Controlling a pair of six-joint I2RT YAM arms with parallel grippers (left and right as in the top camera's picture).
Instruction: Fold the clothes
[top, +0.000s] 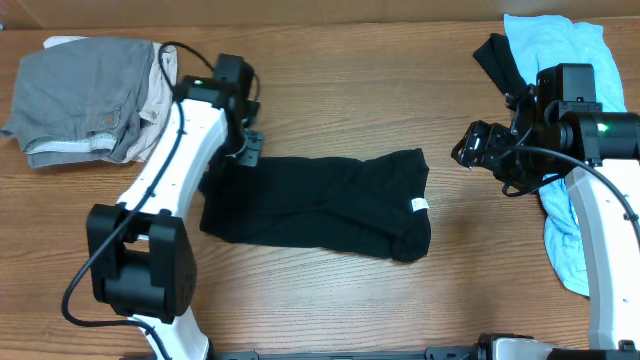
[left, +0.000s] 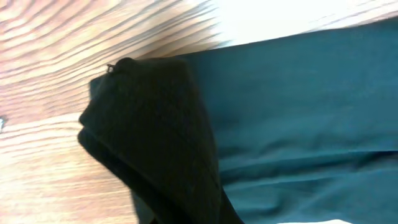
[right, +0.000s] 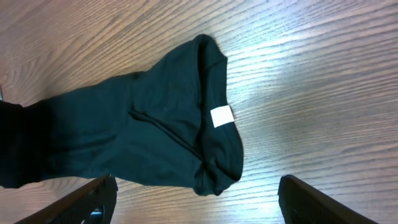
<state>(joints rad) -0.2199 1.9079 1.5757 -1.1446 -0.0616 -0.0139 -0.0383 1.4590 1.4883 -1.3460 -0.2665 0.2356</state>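
A black garment (top: 320, 205) lies spread across the middle of the wooden table, with a white label (top: 421, 205) near its right end. My left gripper (top: 248, 150) is at the garment's upper left corner and is shut on it. In the left wrist view a lifted black fold (left: 155, 124) hides the fingers, and the rest of the garment (left: 298, 106) lies flat. My right gripper (top: 470, 145) is open and empty above the bare table, right of the garment. In the right wrist view its fingers (right: 199, 205) stand wide apart short of the garment's right end (right: 155, 130) and the label (right: 222, 116).
A pile of grey and beige clothes (top: 85, 100) sits at the back left. A light blue garment (top: 560, 60) lies along the right side under my right arm, with a dark item (top: 495, 55) beside it at the back.
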